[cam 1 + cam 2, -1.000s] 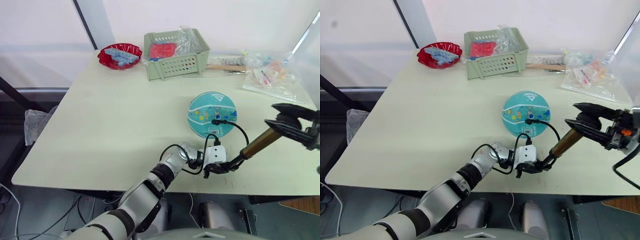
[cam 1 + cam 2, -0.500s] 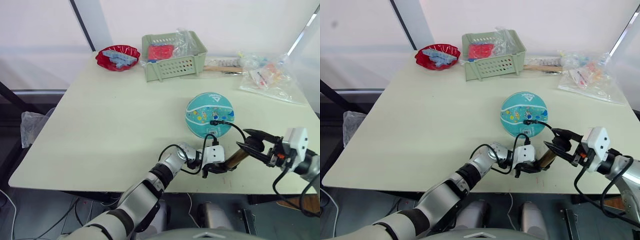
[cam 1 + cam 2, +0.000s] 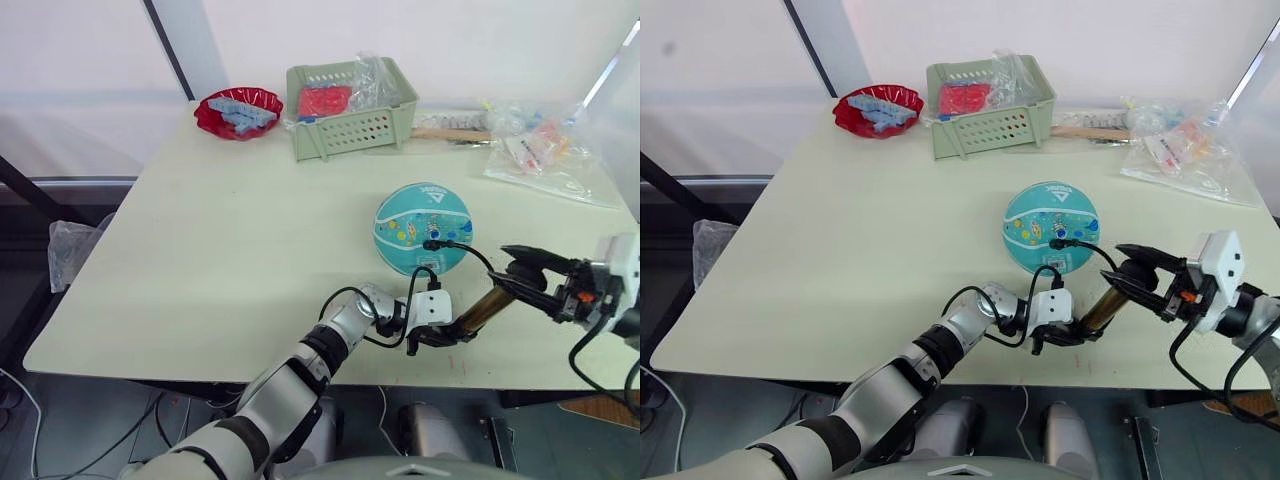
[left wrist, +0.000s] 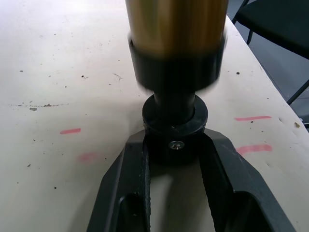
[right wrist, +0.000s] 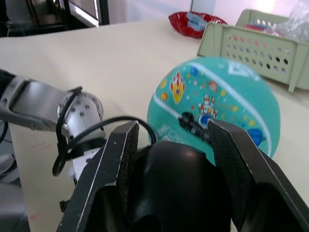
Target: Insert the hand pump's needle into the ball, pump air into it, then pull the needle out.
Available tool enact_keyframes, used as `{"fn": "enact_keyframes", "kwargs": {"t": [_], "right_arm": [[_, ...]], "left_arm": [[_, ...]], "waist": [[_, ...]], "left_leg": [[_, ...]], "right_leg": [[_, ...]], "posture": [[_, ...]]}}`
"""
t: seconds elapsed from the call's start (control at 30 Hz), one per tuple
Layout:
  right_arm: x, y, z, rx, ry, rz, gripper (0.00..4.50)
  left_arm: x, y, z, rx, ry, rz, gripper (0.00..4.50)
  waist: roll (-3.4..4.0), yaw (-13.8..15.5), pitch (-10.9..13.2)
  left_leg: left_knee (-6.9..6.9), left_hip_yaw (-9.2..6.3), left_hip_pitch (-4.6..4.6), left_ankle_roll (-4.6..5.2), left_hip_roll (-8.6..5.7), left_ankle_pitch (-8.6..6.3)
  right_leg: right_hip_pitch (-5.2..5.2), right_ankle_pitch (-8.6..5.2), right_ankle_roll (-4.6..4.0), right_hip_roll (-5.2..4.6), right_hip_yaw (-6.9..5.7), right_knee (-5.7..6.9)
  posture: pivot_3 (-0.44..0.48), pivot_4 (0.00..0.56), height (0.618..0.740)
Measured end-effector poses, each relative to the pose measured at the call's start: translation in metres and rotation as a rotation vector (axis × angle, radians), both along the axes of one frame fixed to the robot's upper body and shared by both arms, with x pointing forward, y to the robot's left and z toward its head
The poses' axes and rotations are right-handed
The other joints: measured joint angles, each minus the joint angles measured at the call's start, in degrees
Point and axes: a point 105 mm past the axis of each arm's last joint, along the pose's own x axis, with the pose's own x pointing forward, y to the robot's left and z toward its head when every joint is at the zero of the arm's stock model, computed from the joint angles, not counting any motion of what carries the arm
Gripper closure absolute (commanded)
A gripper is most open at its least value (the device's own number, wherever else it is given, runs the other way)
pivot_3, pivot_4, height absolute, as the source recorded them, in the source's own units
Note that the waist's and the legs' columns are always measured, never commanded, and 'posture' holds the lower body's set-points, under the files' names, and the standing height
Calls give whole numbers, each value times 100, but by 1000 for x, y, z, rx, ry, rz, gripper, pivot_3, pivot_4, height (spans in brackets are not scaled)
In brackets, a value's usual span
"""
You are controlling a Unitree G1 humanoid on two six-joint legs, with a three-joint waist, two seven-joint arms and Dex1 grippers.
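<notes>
The ball (image 3: 423,229) sat right of centre in the head view, on the pale, scuffed table (image 3: 230,240). It was a round teal rubber thing with little cartoon prints and a white triangle logo near its top. The needle (image 3: 433,243), a small black fitting, was stuck into its near side, and the thin black hose looped down from there toward the lower middle of the frame.

The hand pump (image 3: 480,311) lay tilted low over the table in the lower right, a shiny bronze-gold metal cylinder with black end caps. Its base end was pinched between the two black fingers (image 4: 129,179) of the left gripper (image 3: 432,334); in the left wrist view they pressed on either side of the black collar with the small screw. The handle end was in the right gripper (image 3: 520,271), whose ribbed black fingers (image 5: 123,159) stood on both sides of the smooth rounded black handle and looked closed against it.

Along the top of the frame were a glossy red dish (image 3: 239,109) with blue pieces in it at upper left, a pale green slotted plastic basket (image 3: 352,108) with red stuff and crinkly clear plastic inside, and some clear plastic bags (image 3: 545,150) at upper right.
</notes>
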Motion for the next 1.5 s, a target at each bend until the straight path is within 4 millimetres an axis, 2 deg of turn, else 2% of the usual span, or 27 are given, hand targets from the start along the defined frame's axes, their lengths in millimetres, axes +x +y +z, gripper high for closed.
{"fn": "enact_keyframes", "kwargs": {"t": [0.13, 0.2, 0.4, 0.5, 0.63, 0.73, 0.8, 0.83, 0.93, 1.27, 1.37, 1.5], "right_arm": [[-2, -5, 28, -1, -25, 16, 2724], [-5, -8, 50, 7, -42, 29, 2724], [-11, -9, 87, -6, -88, 59, 2724], [-14, -8, 98, -9, -94, 71, 2724], [-14, -7, 97, -13, -81, 71, 2724], [-14, -6, 90, -22, -81, 63, 2724], [-12, -4, 75, -39, -66, 58, 2724], [-10, -2, 60, -43, -57, 55, 2724], [-7, 1, 48, -43, -59, 51, 2724], [-1, 16, -24, -29, -39, 31, 2724], [2, 16, -39, -49, -22, 21, 2724], [2, 19, -41, -46, -37, 32, 2724]], "left_arm": [[1, -1, 2, 0, -7, -4, 3540], [1, -1, 2, 0, -7, -5, 3540], [2, -1, 3, 1, -11, -6, 3540], [3, -1, 4, 0, -13, -7, 3540], [3, -1, 4, 1, -14, -7, 3540], [3, -1, 4, 2, -13, -6, 3540], [3, 0, 3, 5, -10, -4, 3540], [4, 1, 2, 8, -8, 0, 3540], [4, 2, 2, 9, -8, 5, 3540], [5, 6, -1, 17, -4, 16, 3540], [5, 6, -2, 16, -3, 19, 3540], [5, 6, -2, 16, 0, 21, 3540]], "waist": [[24, 1, 25], [25, 1, 27], [19, 2, 37], [17, 1, 39], [15, 3, 40], [1, 2, 34], [-19, -1, 21], [-34, -6, 8], [-38, -15, 3], [-73, -32, -38], [-73, -31, -39], [-67, -31, -46]], "left_leg": [[4, 0, -7, 0, -5, 0], [4, -1, -9, 1, -5, 0], [5, 3, -12, 1, -6, 0], [5, 5, -14, 1, -6, 0], [5, 5, -14, 1, -6, 1], [4, 2, -10, 0, -5, 0], [4, -1, -6, -1, -3, 0], [4, -2, -3, -1, -2, -1], [3, 1, 0, -6, -2, -3], [1, -8, 16, -7, 5, -4], [1, -13, 19, -8, 5, -4], [1, -20, 20, -7, 5, -3]], "right_leg": [[-2, 1, 2, -4, 0, 0], [-2, 1, 2, -5, -1, 0], [-2, 1, 2, -10, 1, 0], [-3, 1, 2, -14, 2, 0], [-5, 2, 1, -16, 3, 0], [-6, 1, 2, -15, 1, 0], [-3, 0, 2, -14, 0, 0], [-2, 0, 3, -11, 0, 0], [0, 1, 4, -9, 4, 0], [4, 1, 2, 9, 12, 2], [3, 1, 1, 13, 11, 6], [4, 1, 1, 13, 11, 7]], "posture": [[0, 150, 737], [0, 150, 737], [0, 150, 737], [0, 150, 737], [0, 150, 737], [0, 150, 737], [0, 150, 737], [0, 150, 737], [0, 150, 737], [0, 150, 737], [0, 150, 737], [0, 150, 737]]}}
